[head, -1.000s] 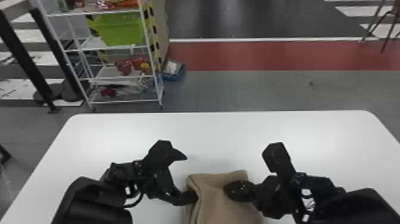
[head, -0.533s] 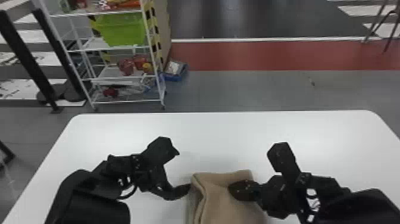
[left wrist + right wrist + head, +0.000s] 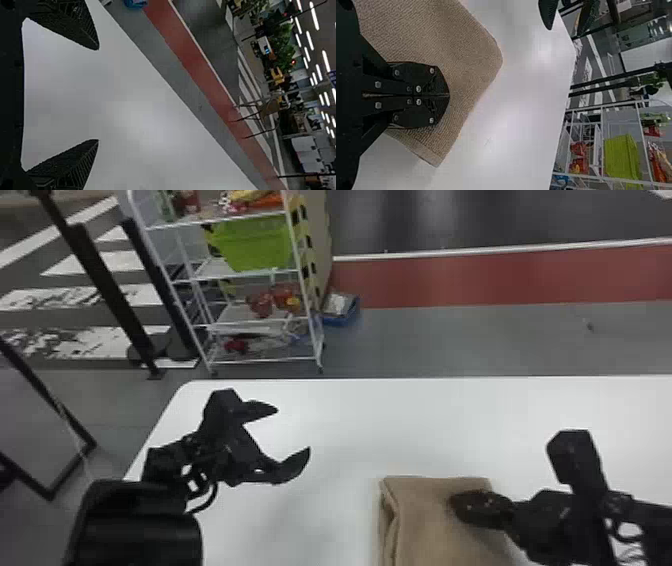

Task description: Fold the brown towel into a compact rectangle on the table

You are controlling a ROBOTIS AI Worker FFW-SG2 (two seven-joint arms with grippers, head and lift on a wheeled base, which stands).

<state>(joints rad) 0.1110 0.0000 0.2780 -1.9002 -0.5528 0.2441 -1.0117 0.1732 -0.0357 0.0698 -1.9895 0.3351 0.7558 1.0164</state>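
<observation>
On the left, the left gripper (image 3: 293, 431) is hovering above the white worktop (image 3: 350, 430), its two fingers standing wide apart. To its right, the folded brown towel (image 3: 425, 525) is lying on the worktop, its layers showing along the left edge. Farthest right, the right gripper (image 3: 456, 505) is reaching over the towel's upper face, its fingers meeting flat together.

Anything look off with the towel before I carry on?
One minor thing: along the brown towel's left side in the head view, the folded layers gape slightly instead of lying flush, so the fold looks a bit loose. I see no spill or damage.
</observation>
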